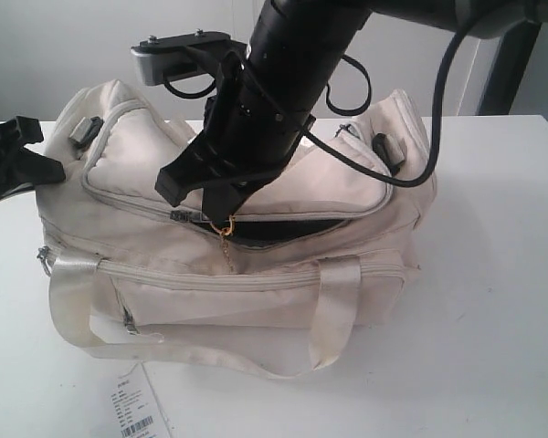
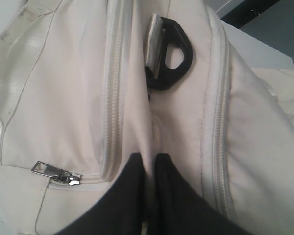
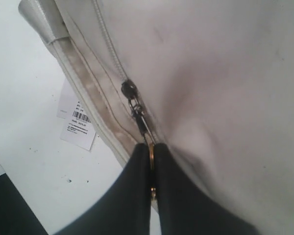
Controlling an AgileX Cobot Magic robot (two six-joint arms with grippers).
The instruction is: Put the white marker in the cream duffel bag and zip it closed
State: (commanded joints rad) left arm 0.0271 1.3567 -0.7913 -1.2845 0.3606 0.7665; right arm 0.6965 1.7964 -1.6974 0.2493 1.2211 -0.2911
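Note:
The cream duffel bag [image 1: 256, 283] lies on the white table, front pocket toward the camera. Its top zipper is partly undone, showing a dark gap [image 1: 288, 230]. My right gripper [image 1: 221, 208] reaches across onto the bag's top and is shut on the gold zipper charm [image 3: 151, 149], which hangs from the grey slider [image 3: 129, 89]. At the bag's left end, my left gripper [image 1: 36, 169] is shut with a fold of cream fabric [image 2: 150, 142] pinched between its fingers [image 2: 130, 196]. The white marker is out of view.
A white paper barcode tag [image 1: 137, 411] lies on the table in front of the bag. Shiny strap handles [image 1: 333, 315] drape over the front. A black plastic ring [image 2: 169, 54] and a side zip pull [image 2: 56, 174] sit near my left gripper.

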